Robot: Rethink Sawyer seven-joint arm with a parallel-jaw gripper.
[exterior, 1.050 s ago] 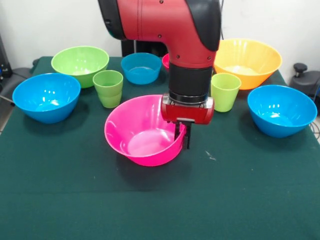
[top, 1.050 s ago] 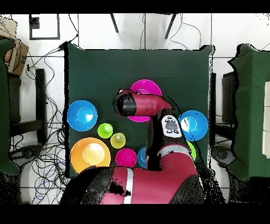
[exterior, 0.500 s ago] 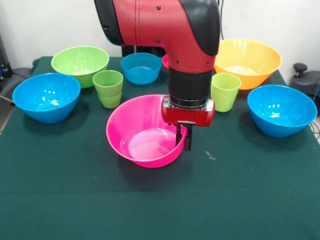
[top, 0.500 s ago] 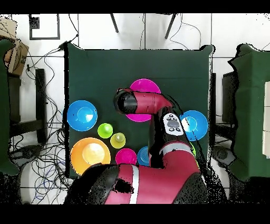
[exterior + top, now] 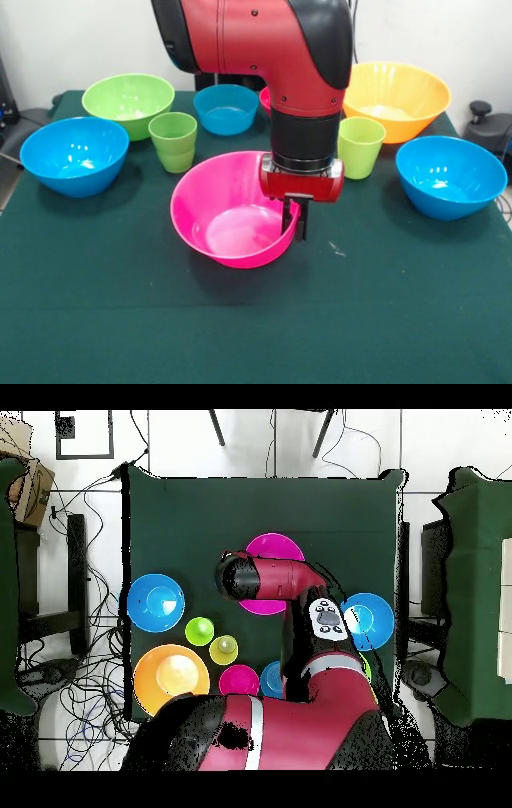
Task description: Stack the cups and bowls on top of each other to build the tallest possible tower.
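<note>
At table centre, gripper [image 5: 294, 226] is pinching the pink bowl's [image 5: 220, 216] rim, one finger inside, one outside, likely placing it as the tower's wide base. Cups [image 5: 174, 141] and other bowls [image 5: 74, 154] are waiting along the far edge.

The large glossy pink plastic bowl [image 5: 232, 212] sits mid-surface [image 5: 96, 320]; the tool [image 5: 292, 224] straddles its right rim.

A dark green cloth [image 5: 120, 320] is covering the table, with a white wall [image 5: 72, 40] standing behind it. Cables [image 5: 95, 684] are trailing over the pale tiled floor [image 5: 270, 444] beside it.
</note>
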